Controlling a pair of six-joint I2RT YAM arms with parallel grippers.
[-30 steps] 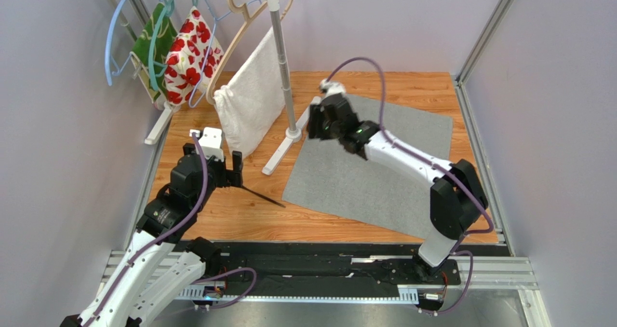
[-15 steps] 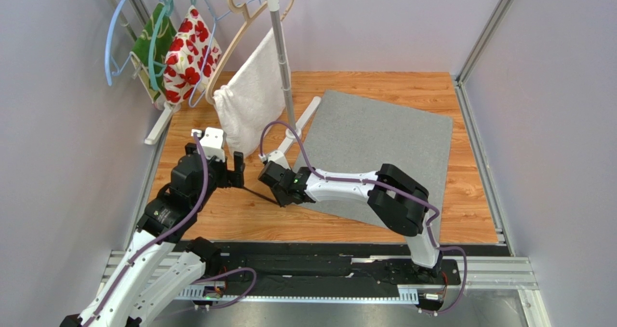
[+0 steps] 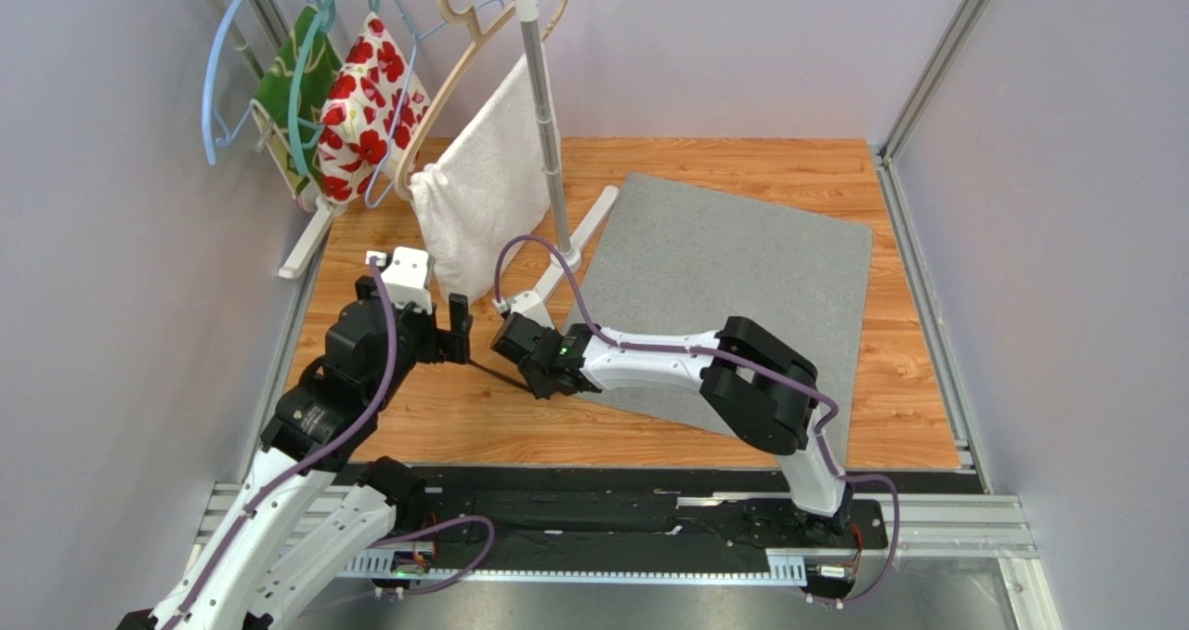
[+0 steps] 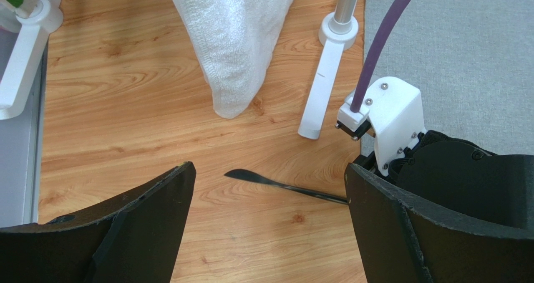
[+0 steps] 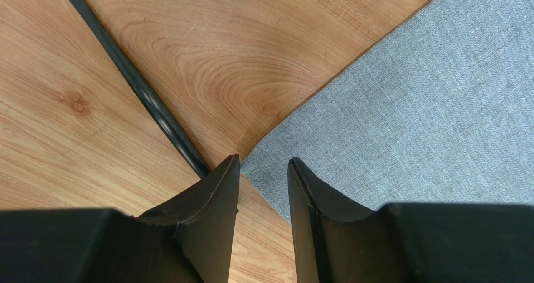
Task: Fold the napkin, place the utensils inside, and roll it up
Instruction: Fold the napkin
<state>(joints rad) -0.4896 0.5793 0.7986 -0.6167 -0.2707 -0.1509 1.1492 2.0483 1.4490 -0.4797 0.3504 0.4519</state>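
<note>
The grey napkin [image 3: 740, 261] lies flat on the wooden table, right of centre. The dark, slim utensil [image 3: 491, 370] lies on bare wood just left of the napkin's near-left corner. My right gripper [image 3: 535, 368] is down at that corner; in the right wrist view its jaws [image 5: 263, 161] stand a narrow gap apart, straddling the very corner of the napkin [image 5: 407, 101], with the utensil [image 5: 138, 86] beside the left finger. My left gripper [image 3: 436, 335] hovers wide open, with the utensil [image 4: 276, 183] lying well below its fingers [image 4: 150, 214], untouched.
A clothes rack [image 3: 544, 114] stands at the back left with hangers, a white towel [image 3: 482, 198] and a red-flowered fabric [image 3: 366, 108]. Its white foot [image 4: 326, 89] reaches to the napkin's left edge. The right arm's wrist mount [image 4: 388, 117] sits close to my left gripper.
The right arm swung from the napkin's far-left corner down to its near-left corner, and its jaws narrowed. The left arm stayed still.
</note>
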